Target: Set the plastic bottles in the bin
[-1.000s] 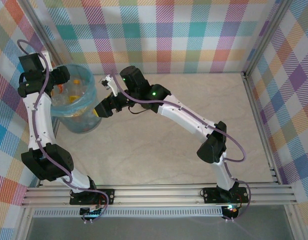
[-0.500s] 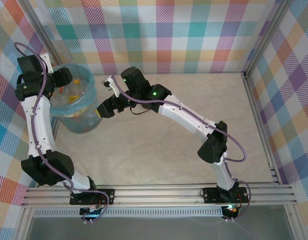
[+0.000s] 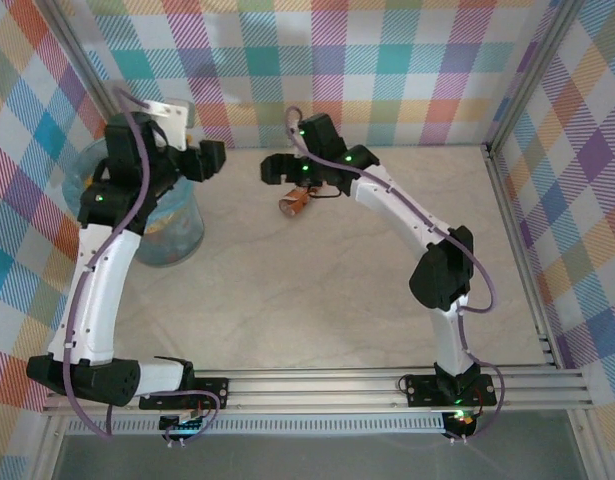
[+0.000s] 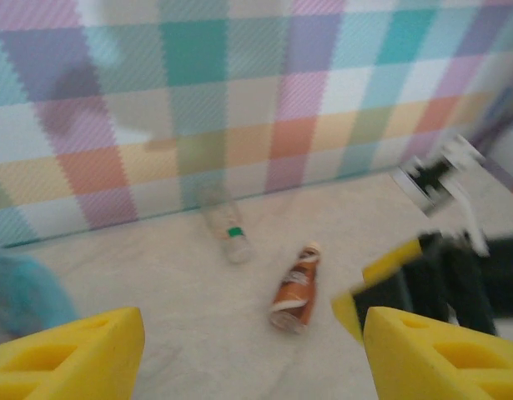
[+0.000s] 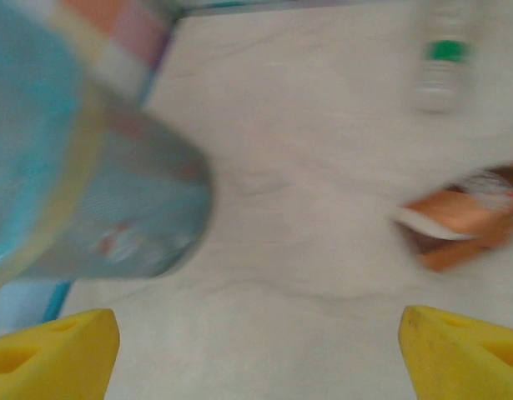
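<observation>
Orange bottle (image 3: 295, 203) on the table (image 3: 337, 290) — bin (image 3: 182, 235) at left

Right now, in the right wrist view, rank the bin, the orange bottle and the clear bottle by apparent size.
1. bin, by far
2. orange bottle, cut by the frame edge
3. clear bottle, blurred; nearness may make the bottles' order unsure

Ahead of the left gripper (image 4: 252, 323), the nearer bottle (image 4: 296, 287) and the farther bottle (image 4: 225, 225) lie apart on the table (image 4: 156, 275). The bin (image 3: 177, 238) stands behind that gripper.
</observation>
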`<state>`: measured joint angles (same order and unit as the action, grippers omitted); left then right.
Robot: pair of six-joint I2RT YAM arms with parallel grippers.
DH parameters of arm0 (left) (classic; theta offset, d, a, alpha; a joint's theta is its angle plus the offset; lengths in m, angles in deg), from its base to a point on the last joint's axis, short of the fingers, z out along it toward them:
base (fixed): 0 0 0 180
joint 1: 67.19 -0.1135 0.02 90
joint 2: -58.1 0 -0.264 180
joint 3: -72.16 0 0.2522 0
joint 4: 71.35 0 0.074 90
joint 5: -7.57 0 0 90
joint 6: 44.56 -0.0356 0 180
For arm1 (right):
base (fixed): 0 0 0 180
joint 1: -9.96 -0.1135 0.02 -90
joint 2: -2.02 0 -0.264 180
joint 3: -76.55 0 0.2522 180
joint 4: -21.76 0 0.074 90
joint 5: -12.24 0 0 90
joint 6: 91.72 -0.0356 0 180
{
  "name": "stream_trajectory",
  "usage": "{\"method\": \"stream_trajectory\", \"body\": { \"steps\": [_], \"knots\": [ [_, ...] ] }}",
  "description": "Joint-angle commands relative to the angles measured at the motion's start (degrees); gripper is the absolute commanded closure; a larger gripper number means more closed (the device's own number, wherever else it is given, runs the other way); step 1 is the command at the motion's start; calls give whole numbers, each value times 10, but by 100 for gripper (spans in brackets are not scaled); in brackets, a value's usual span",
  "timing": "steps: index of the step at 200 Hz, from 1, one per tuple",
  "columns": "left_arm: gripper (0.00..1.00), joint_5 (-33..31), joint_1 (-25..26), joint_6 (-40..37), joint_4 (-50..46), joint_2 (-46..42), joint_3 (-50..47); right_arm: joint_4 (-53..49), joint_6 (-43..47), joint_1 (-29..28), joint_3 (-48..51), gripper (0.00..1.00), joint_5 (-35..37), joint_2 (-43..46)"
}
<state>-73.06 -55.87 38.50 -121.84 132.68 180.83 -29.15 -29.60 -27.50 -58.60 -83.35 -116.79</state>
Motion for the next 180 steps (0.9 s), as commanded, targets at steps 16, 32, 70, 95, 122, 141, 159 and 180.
{"method": "stream_trajectory", "body": {
  "steps": [16, 32, 70, 95, 122, 141, 159, 180],
  "knots": [
    [29, 6, 55, -8, 62, 9, -85, -29, -67, 18, -20, 12, 120, -44],
    [29, 28, 63, 19, 89, 14, -120, -36, -71, 20, -43, 11, 145, -74],
    [27, 55, 81, 57, 140, 19, -185, -38, -93, 21, -85, 11, 170, -142],
    [27, 59, 84, 62, 144, 16, -201, -43, -114, 21, -117, 12, 165, -190],
    [27, 67, 84, 65, 152, 6, -215, -34, -138, 21, -140, 12, 160, -231],
    [26, 69, 85, 65, 156, 0, -223, -19, -152, 21, -151, 12, 156, -255],
    [26, 64, 85, 68, 154, -1, -224, -21, -166, 21, -177, 12, 156, -284],
    [26, 57, 85, 68, 153, -6, -224, -40, -173, 21, -207, 13, 157, -311]
  ]
}}
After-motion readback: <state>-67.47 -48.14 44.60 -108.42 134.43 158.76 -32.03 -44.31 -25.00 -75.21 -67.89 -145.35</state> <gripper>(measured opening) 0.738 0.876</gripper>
